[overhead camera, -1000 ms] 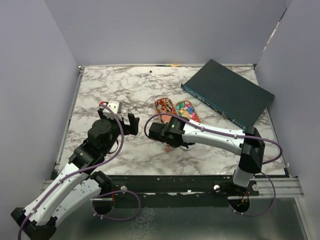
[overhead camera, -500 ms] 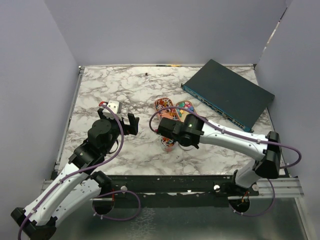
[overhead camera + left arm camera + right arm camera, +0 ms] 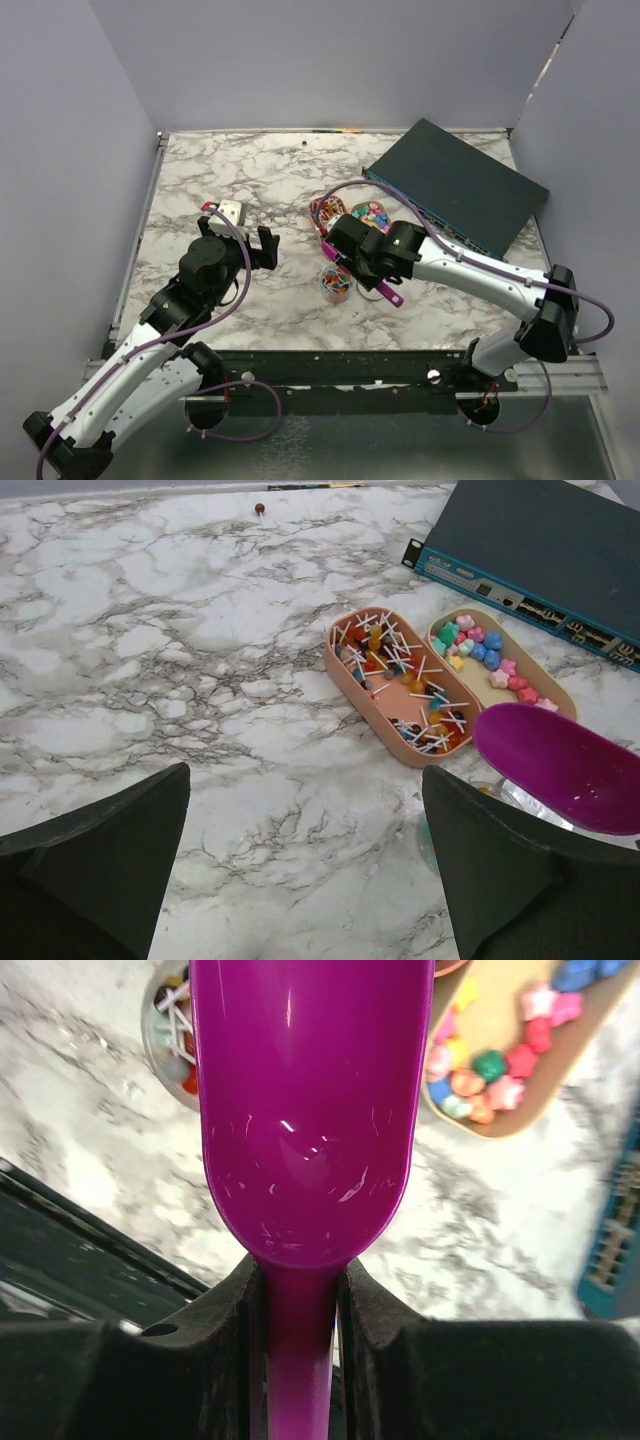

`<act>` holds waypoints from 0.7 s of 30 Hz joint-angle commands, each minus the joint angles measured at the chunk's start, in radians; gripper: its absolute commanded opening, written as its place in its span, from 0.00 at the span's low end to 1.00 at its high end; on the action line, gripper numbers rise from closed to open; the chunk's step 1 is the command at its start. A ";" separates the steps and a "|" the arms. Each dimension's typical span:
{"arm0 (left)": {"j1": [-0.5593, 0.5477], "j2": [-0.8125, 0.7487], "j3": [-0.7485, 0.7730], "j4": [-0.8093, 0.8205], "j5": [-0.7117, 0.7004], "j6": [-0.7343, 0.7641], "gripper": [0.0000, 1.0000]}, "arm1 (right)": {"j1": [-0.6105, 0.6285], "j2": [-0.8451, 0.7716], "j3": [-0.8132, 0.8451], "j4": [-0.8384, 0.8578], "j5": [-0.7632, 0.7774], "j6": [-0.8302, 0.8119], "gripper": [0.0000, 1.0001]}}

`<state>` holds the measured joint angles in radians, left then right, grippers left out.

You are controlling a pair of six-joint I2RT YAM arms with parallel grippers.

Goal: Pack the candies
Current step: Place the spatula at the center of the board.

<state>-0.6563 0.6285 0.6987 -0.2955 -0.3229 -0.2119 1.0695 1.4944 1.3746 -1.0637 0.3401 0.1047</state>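
The right gripper (image 3: 300, 1290), clamped on the empty scoop (image 3: 305, 1110), is swinging toward the near cup (image 3: 336, 283), away from the candies (image 3: 490, 655) in the right tray (image 3: 530, 660), while the left gripper (image 3: 300, 870) is idling, jaws apart.

My right wrist view is mostly filled by the purple scoop (image 3: 310, 1110), which covers part of the clear cup (image 3: 168, 1035); the candy tray (image 3: 548, 1078) runs off the top corner. The dark speck (image 3: 259, 509) far back is too small for me to identify.
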 commanded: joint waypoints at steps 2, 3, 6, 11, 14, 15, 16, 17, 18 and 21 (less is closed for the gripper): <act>0.003 0.001 0.001 -0.017 -0.013 0.006 0.99 | -0.083 0.052 -0.037 0.146 -0.221 0.152 0.01; 0.003 0.002 0.000 -0.017 -0.014 0.007 0.99 | -0.090 0.057 -0.044 0.170 -0.242 0.154 0.01; 0.003 0.003 0.001 -0.017 -0.016 0.007 0.99 | -0.107 0.078 -0.073 0.234 -0.292 0.156 0.01; 0.004 0.008 0.001 -0.017 -0.021 0.008 0.99 | -0.110 0.133 -0.107 0.293 -0.372 0.159 0.01; 0.003 0.010 0.001 -0.017 -0.023 0.008 0.99 | -0.110 0.158 -0.145 0.299 -0.379 0.161 0.01; 0.003 0.011 0.000 -0.017 -0.024 0.008 0.99 | -0.109 0.162 -0.158 0.297 -0.379 0.159 0.01; 0.003 0.011 0.000 -0.017 -0.025 0.008 0.99 | -0.109 0.162 -0.174 0.295 -0.379 0.159 0.01; 0.003 0.012 -0.001 -0.017 -0.025 0.009 0.99 | -0.110 0.161 -0.190 0.292 -0.378 0.160 0.01; 0.003 0.013 -0.001 -0.017 -0.025 0.009 0.99 | -0.110 0.157 -0.203 0.288 -0.371 0.161 0.01; 0.003 0.014 0.000 -0.016 -0.027 0.009 0.99 | -0.110 0.124 -0.228 0.285 -0.348 0.173 0.01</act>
<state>-0.6563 0.6411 0.6987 -0.2958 -0.3267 -0.2115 0.9604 1.6409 1.1870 -0.7773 -0.0017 0.2550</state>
